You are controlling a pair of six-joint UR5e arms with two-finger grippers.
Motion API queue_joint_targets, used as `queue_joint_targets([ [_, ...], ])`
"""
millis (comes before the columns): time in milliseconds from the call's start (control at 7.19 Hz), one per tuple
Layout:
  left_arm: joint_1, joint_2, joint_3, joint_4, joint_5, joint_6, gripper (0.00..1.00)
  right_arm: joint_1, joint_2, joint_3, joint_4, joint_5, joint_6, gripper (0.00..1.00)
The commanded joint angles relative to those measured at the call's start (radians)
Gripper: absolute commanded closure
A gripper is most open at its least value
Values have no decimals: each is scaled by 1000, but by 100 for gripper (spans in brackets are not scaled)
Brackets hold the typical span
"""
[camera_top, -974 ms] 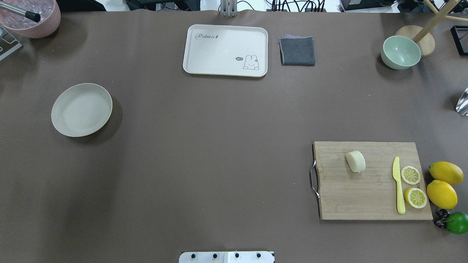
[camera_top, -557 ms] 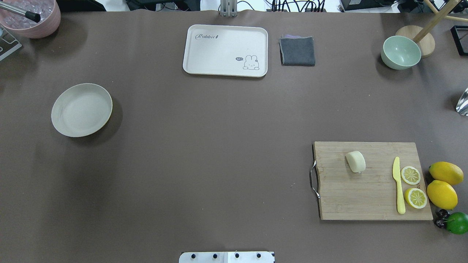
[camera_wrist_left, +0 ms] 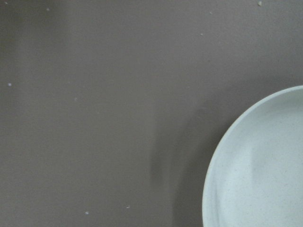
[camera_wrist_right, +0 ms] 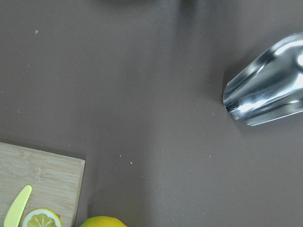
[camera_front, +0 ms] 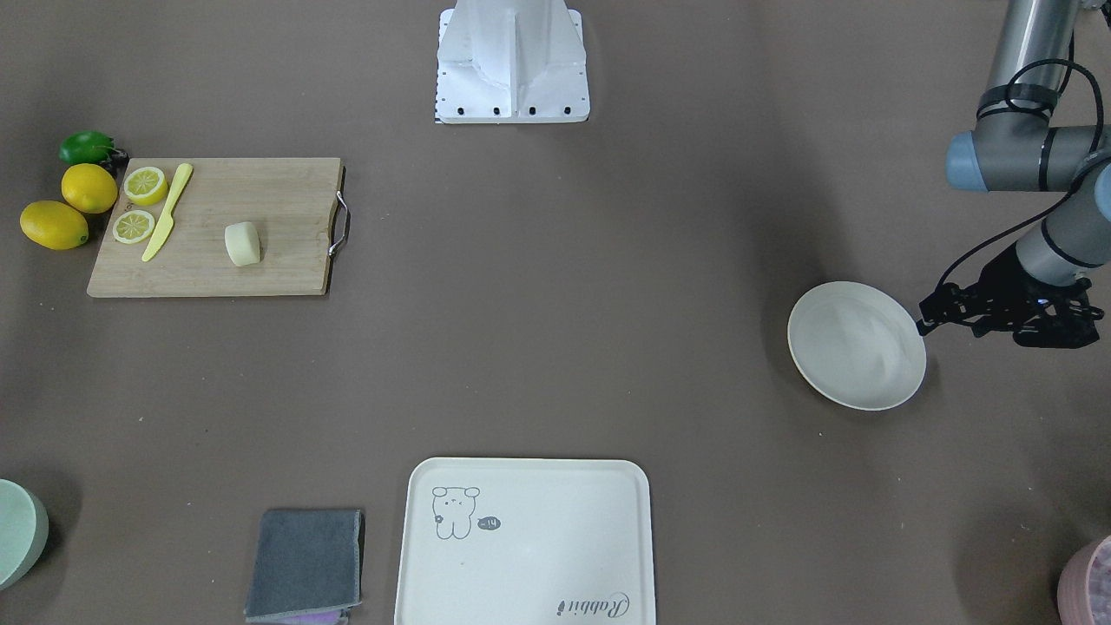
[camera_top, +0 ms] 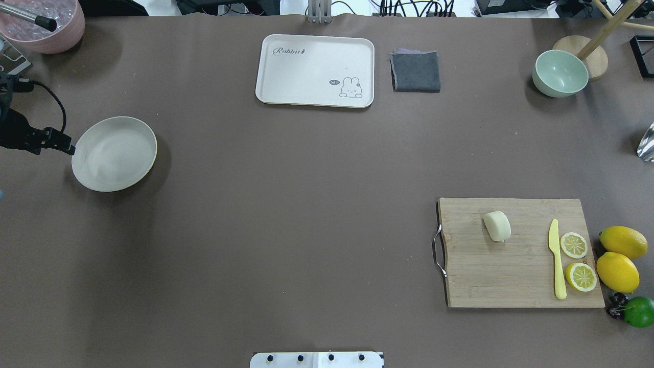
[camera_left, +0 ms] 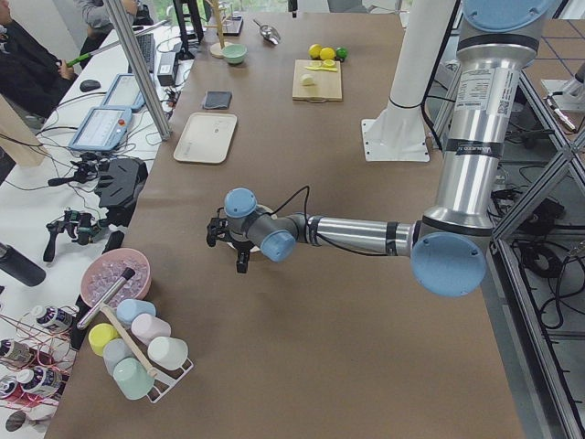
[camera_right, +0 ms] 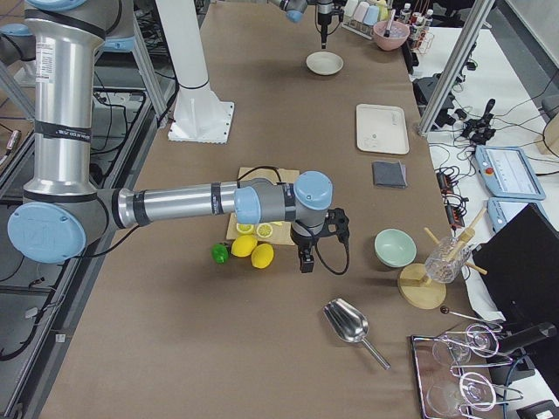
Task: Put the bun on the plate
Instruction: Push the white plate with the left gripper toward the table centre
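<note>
The pale cream bun (camera_top: pixel 497 225) lies on the wooden cutting board (camera_top: pixel 490 276) at the near right; the front view also shows the bun (camera_front: pixel 242 244). The round off-white plate (camera_top: pixel 114 153) sits bare at the far left. My left gripper (camera_top: pixel 66 148) hovers just outside the plate's left rim, its fingers wide open and holding nothing. In the front view the left gripper (camera_front: pixel 927 325) is beside the plate (camera_front: pixel 855 345). My right gripper (camera_right: pixel 304 259) shows in the right side view, near the lemons; I cannot tell whether it is open or shut.
A yellow knife (camera_top: pixel 557 260) and two lemon halves (camera_top: pixel 574 245) share the board. Whole lemons (camera_top: pixel 618 271) and a lime (camera_top: pixel 638 312) lie at its right. A cream tray (camera_top: pixel 315 70), grey cloth (camera_top: pixel 416 71), green bowl (camera_top: pixel 560 73) and pink bowl (camera_top: pixel 48 25) line the far edge.
My left arm has come into the overhead view from the left edge and now stands beside the plate. The bun and plate have not moved.
</note>
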Motion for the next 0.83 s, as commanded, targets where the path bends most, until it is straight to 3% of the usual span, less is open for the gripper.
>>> queue_joint_targets([
  [0,33,-39,38,-8,5,-22,31,0,-1,0,0,2,-2,0],
  [139,36,-52,50,-8,5,-22,56,0,1,0,0,1,-3,0],
  [278,36,-50,49,-8,3,-23,97,0,1,0,2,1,-3,0],
  [696,34,-61,38,1,-7,-26,100,-3,10,3,6,1,-3,0],
])
